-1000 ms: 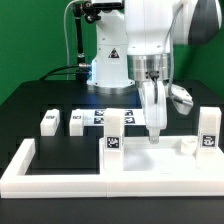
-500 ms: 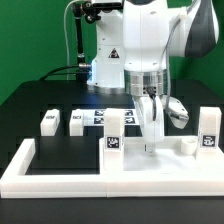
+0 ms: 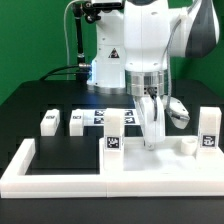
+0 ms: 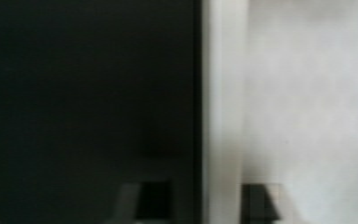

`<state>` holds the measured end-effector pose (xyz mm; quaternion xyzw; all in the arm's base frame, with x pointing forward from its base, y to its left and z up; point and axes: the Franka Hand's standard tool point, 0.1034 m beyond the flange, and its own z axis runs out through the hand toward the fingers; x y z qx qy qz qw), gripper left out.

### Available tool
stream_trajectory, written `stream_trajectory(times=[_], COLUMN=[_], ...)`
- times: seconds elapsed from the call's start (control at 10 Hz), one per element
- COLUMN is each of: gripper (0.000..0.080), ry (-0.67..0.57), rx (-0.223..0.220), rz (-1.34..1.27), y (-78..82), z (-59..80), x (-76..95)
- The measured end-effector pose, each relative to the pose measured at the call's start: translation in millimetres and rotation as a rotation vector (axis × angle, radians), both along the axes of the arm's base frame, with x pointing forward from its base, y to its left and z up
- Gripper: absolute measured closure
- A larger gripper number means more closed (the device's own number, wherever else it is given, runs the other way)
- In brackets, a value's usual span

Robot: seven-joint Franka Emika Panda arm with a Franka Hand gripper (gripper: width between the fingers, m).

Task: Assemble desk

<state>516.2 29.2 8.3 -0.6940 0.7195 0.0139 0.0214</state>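
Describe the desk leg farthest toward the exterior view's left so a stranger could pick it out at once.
Find the black table in front of the arm's white base. Along it, going toward the exterior view's left, lie the marker board, one small tagged leg, then the leftmost leg. It ends the row; its neighbour sits between it and the board.

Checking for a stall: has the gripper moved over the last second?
Yes. The gripper moved mainly down, nearer the surface, and its jaws are closing.
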Motion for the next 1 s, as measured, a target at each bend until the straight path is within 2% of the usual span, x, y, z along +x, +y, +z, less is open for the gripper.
stream_trajectory(times=[1.0], gripper=[0.0745], ry=[-0.021], rx=[-0.008], rz=[0.041], y=[-2.1], z=[2.4], x=[3.5])
